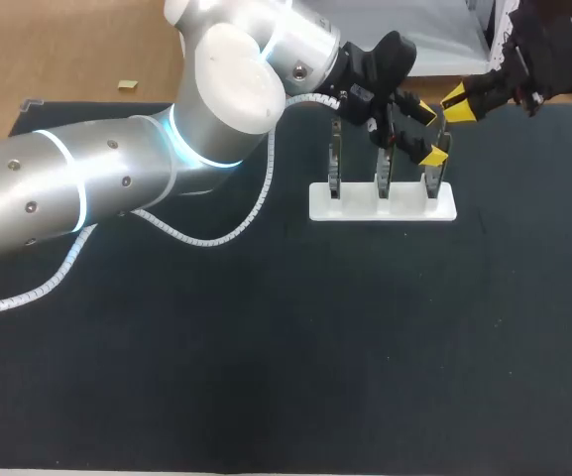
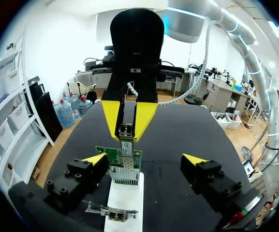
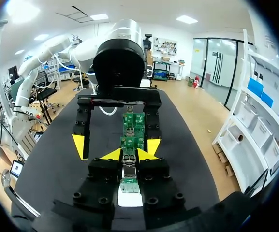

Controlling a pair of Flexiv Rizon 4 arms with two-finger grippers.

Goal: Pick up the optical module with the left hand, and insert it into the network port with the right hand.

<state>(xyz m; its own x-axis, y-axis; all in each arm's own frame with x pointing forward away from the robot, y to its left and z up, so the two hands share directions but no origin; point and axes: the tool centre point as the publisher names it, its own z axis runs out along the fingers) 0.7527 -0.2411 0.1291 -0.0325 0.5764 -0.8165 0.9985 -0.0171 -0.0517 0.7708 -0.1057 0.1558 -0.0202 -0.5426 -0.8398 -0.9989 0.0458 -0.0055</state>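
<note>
Left wrist view: small silver optical module (image 2: 125, 131) pinched between the right gripper's (image 2: 127, 137) yellow fingers (image 2: 111, 116) above the green board (image 2: 109, 157); left gripper (image 2: 145, 159) gapes wide, empty.

A white rectangular plastic stand (image 1: 383, 203) sits on the dark table mat (image 1: 266, 347), right of centre and toward the far edge, with three upright green circuit boards (image 1: 385, 164) in a row. The left gripper (image 1: 428, 133) straddles the rightmost board with its fingers apart. Just behind it, the right gripper (image 1: 457, 104) pinches the small metal optical module (image 2: 125, 131), seemingly just above that board.

Right pincer (image 3: 129, 155) clamping optical module (image 3: 129, 172), left pincer (image 3: 116, 146) spread, flanking green boards (image 3: 133, 122)
</note>
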